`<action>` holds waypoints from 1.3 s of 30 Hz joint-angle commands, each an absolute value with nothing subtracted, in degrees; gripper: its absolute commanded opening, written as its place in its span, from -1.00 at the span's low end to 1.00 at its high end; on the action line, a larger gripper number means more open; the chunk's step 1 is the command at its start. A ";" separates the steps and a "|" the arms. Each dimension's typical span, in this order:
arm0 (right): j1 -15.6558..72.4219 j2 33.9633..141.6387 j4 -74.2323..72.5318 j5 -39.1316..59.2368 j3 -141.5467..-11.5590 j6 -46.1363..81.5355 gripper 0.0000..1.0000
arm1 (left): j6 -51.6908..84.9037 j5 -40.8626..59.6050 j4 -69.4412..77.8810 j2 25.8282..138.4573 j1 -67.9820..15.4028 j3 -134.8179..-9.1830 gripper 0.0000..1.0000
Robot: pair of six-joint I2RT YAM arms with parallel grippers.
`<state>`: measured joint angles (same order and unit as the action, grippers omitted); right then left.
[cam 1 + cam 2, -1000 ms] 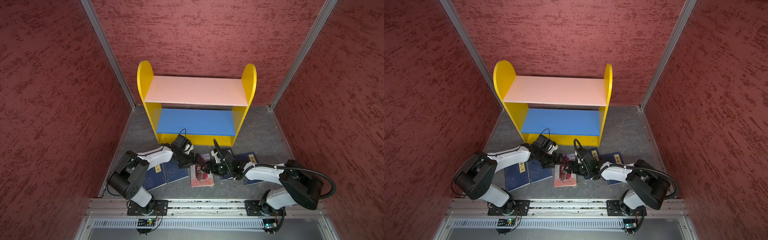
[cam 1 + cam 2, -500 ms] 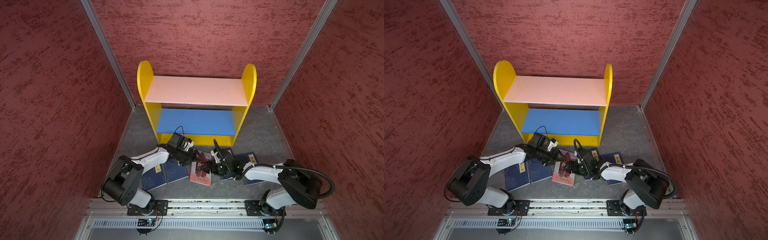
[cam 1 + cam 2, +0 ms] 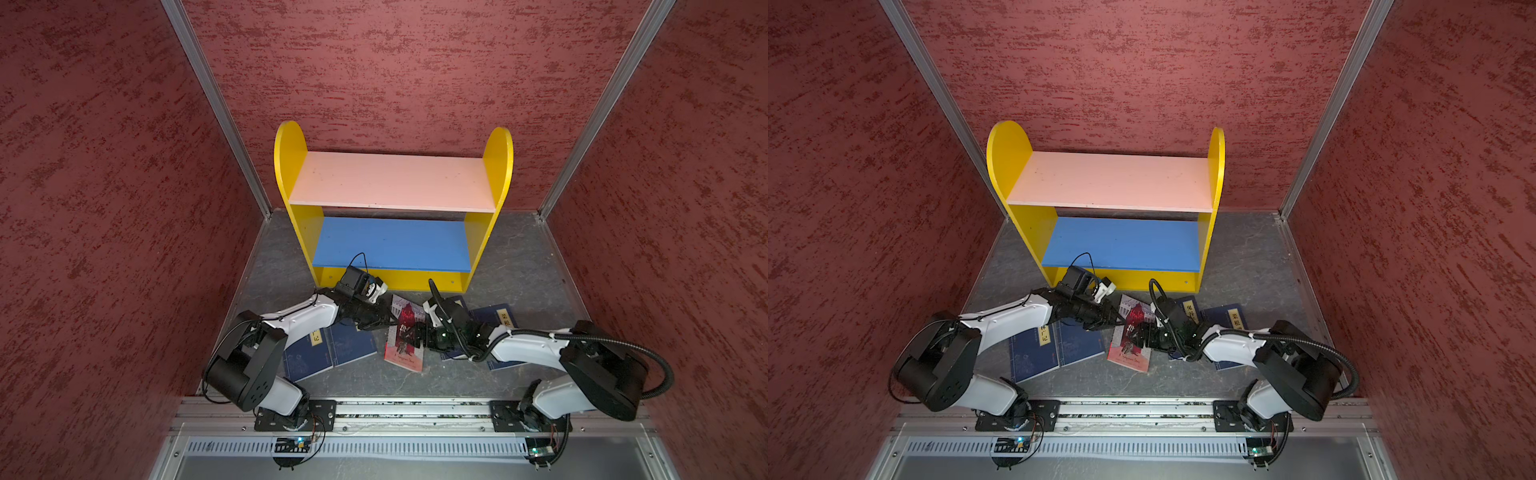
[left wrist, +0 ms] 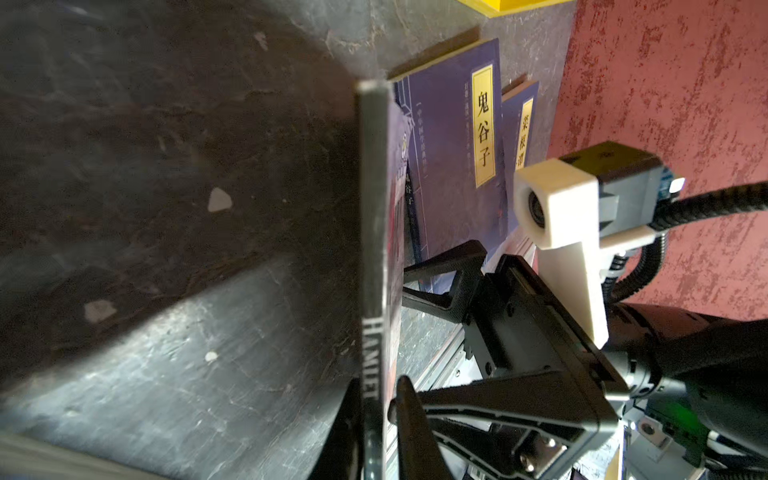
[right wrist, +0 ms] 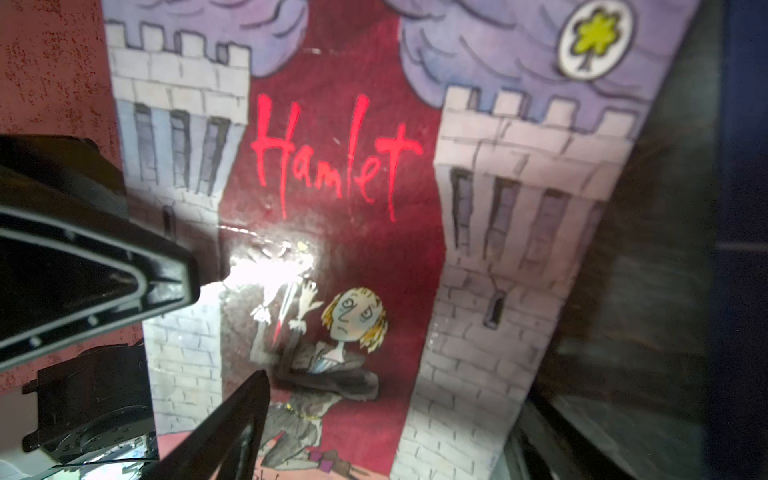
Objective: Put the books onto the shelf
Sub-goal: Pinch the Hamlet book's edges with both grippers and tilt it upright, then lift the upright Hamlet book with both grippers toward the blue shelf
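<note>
- One red book is tipped up off the floor just in front of the shelf, spine side raised. Four blue books lie flat on either side of it, and the shelf's boards are bare.
- Left gripper is clamped on the spine near the middle, with a finger on each face.
- Right gripper is spread wide and holds nothing; its fingers seem to rest against the cover.
- Risk, to my eye: such a pinch on a thin paperback could let it swing or slip on the way up and drop onto the blue books. The spread fingers might also snag the cover.
- Both arms lie low, stretched towards the shelf's foot, and meet at the book.
</note>
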<state>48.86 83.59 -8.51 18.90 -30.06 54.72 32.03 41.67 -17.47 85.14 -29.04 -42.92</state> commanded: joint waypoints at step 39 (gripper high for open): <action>42.63 53.70 1.50 20.19 -38.20 53.18 0.94 | 25.36 43.51 -33.87 61.71 -17.09 -52.91 -1.00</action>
<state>42.89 52.56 6.04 17.34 -36.29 52.69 22.59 43.66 -36.80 64.01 -19.68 -53.08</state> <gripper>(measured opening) 0.969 0.078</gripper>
